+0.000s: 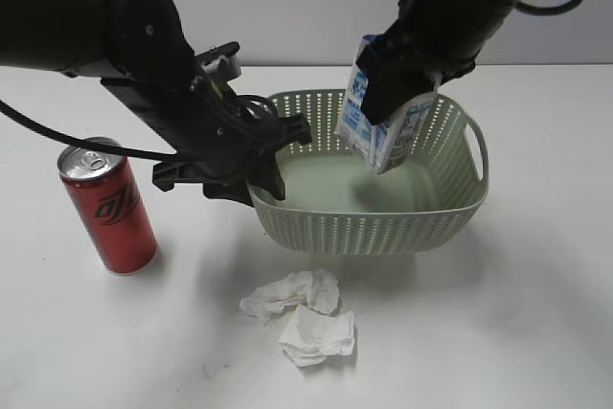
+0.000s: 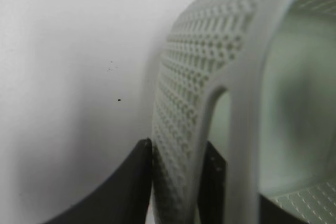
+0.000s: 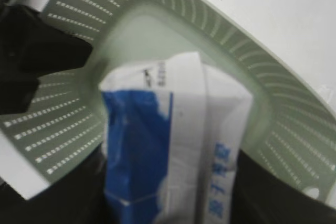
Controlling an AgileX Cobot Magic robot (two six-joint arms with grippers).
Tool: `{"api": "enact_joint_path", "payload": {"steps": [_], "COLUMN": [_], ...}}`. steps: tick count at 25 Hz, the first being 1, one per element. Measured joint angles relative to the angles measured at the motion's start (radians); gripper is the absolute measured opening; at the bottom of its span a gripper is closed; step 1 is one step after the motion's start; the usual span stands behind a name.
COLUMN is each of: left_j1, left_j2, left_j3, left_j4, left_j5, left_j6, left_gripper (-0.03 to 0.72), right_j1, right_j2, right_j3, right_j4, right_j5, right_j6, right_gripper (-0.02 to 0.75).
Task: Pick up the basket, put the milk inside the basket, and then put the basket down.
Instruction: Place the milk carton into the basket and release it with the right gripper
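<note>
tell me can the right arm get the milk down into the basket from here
Probably yes: the right gripper holds the milk right over the open basket, whose floor below looks bare; the left gripper only clamps the left rim.

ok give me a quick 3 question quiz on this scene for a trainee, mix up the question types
1. True or false: the milk is already lying on the floor of the basket.
2. Multiple choice: which part of the basket does the left end effector grip? A) the far handle B) the wall at the left end C) the bottom
3. Fill in: the red can stands upright on the table, to the ____ of the basket in the exterior view.

Key
1. False: the right end effector holds it, tilted, above the basket's opening.
2. B: one finger is outside the wall and one inside.
3. Left; the crumpled tissue lies in front.
</note>
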Motion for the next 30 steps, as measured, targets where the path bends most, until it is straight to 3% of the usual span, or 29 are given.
{"api": "enact_joint_path", "payload": {"steps": [6,14,16,21,30], "left_j1": [0.000,0.000,0.000,0.000,-0.001], "left_j2": [0.000,0.000,0.000,0.007,0.007], "left_j3": [0.000,0.000,0.000,0.004,0.004], "left_j4": [-0.006,-0.011,-0.012,-0.015,-0.052], "left_j5": [0.003,0.017,0.018,0.042,0.039], "left_j6": [0.000,0.000,0.000,0.001,0.000], "left_gripper": [0.216,0.216,0.216,0.216,0.216], "right_j1": [0.000,0.000,0.000,0.000,-0.001], "right_j2": [0.007,0.048,0.048,0.046,-0.093], "right_j3": [0.143,0.161,0.161,0.161,0.157], "right_j4": [-0.008,-0.007,-0.007,-0.003,-0.036], "right_j5": [-0.176,-0.200,-0.199,-0.199,-0.154], "right_j6": [-0.015,-0.023,-0.023,-0.023,0.003], "right_gripper": [0.313,0.313,0.345,0.519,0.544]}}
